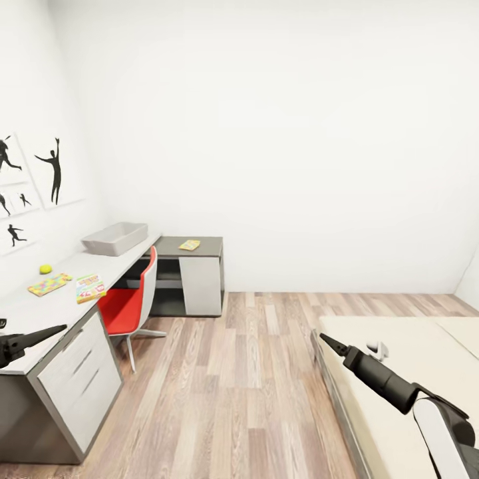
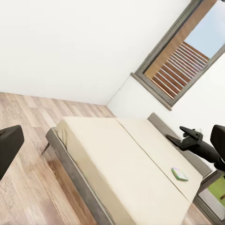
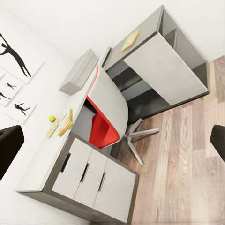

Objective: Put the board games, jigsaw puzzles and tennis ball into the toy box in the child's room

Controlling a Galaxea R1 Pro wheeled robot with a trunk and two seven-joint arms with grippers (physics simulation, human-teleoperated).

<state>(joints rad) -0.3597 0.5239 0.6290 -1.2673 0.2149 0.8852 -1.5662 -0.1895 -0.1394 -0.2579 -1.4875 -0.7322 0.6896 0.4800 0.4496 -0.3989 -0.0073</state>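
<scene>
Toy box (image 1: 116, 238) sits at the far end of the table (image 1: 40, 313), upper left of the head view, pale grey tray, looks empty as far as visible.

Left gripper (image 1: 58, 328) pokes in at lower left of the head view, over the near end of the table, fingers wide open, holding nothing. Right gripper (image 1: 324, 339) comes in at lower right, tip over the near edge of the bed (image 1: 399, 346), also open and empty (both arms just carried, no contact with anything).

Outward on the table: tennis ball (image 1: 45, 269) near the wall, a jigsaw puzzle (image 1: 49, 284) just beside it, then a board game (image 1: 90, 289) near the table's front edge, next to the red chair (image 1: 126, 306). A second jigsaw puzzle may sit under or beside the first, cannot tell. A yellowish flat thing (image 1: 189, 245) lies on the lower dark-topped cabinet (image 1: 199, 249), centre left, too small to identify.

On the bed: left wrist view shows one small greenish game box (image 2: 179, 174) near the headboard, lower right of that frame. The other game is not resolved here.

Progress: nothing is in the tray, so the task is at its start. All six items are left to do, judging by this.
</scene>
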